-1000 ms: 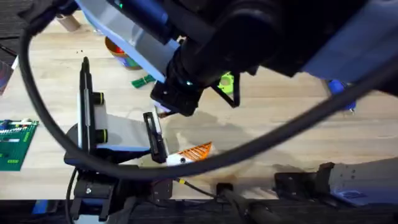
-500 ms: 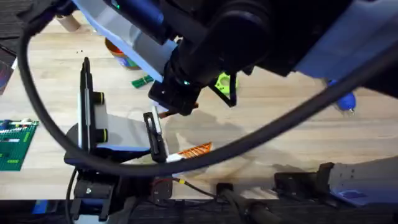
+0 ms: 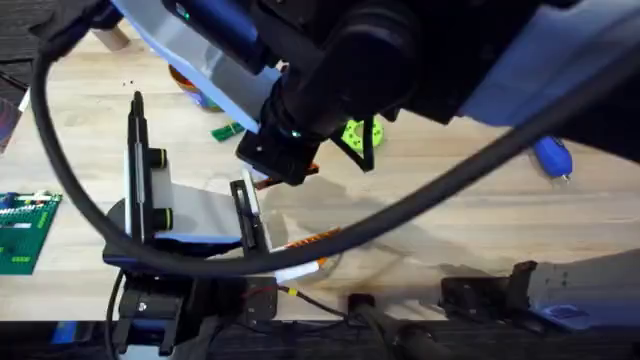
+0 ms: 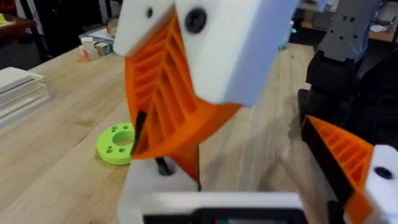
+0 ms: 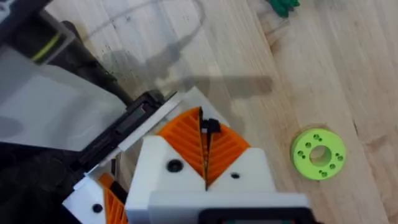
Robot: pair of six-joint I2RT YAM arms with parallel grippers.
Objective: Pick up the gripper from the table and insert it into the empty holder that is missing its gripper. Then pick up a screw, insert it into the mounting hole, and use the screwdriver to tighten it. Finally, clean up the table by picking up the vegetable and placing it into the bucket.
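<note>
Screw (image 5: 211,127) pinched in my right gripper (image 5: 202,118), close over the holder (image 4: 186,202)
Overhead: right gripper just above left gripper (image 3: 255,235). Left wrist: left jaws spread. Right wrist: pads pressed on the screw; I judge it tiny, stiff, slippery, best held near the head

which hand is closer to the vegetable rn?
Right. The right hand hangs just beside the vegetable, toward the table's middle. The left hand sits farther off, near the front edge by the arm bases.
</note>
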